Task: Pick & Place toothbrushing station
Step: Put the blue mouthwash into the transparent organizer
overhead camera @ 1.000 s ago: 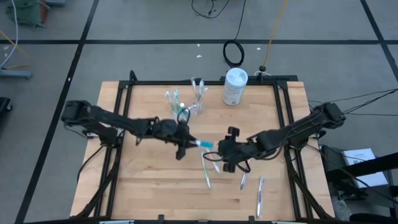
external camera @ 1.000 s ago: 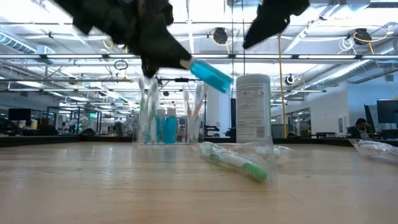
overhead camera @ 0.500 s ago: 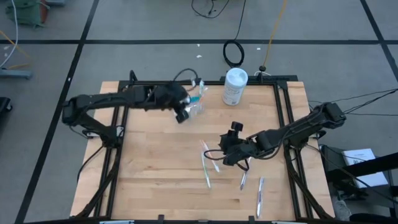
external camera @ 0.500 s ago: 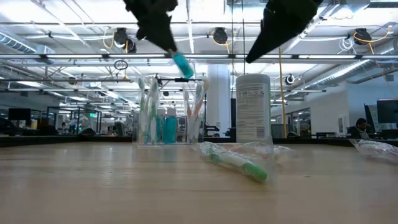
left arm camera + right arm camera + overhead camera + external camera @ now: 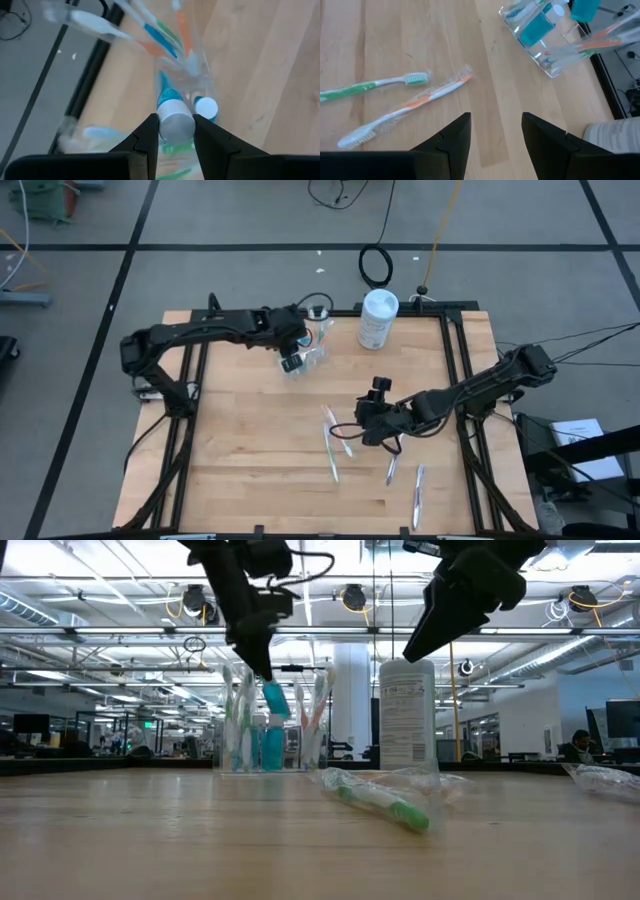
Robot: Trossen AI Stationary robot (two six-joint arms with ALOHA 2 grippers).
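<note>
The clear plastic cup (image 5: pixel 313 350) stands near the table's far edge and holds several toothbrushes and a blue tube with a white cap (image 5: pixel 206 107). My left gripper (image 5: pixel 293 361) is over the cup, shut on another small blue tube (image 5: pixel 272 700) that points down among the brushes. My right gripper (image 5: pixel 368 420) hangs open and empty above the table's middle. Below it a green toothbrush (image 5: pixel 375 85) and an orange one in its wrapper (image 5: pixel 410 107) lie flat on the wood. My left gripper pinches the tube's white cap end (image 5: pixel 175 124) between its two fingers (image 5: pixel 150 135). The fingers come from above and point down, along the tube. The tube hangs upright below them, clear of the table, its blue lower end (image 5: pixel 167 95) in the cup's mouth among the brushes.
A white cylindrical canister (image 5: pixel 377 318) stands right of the cup at the far edge. Wrapped toothbrushes lie at the near middle (image 5: pixel 332 445) and near right (image 5: pixel 418 495). The table's left half is bare wood.
My left gripper has carried the blue tube from the table's middle toward the far edge and over the cup. It has tipped the tube from slanting to pointing down and lowered it among the brushes. It has stayed shut on the tube.
</note>
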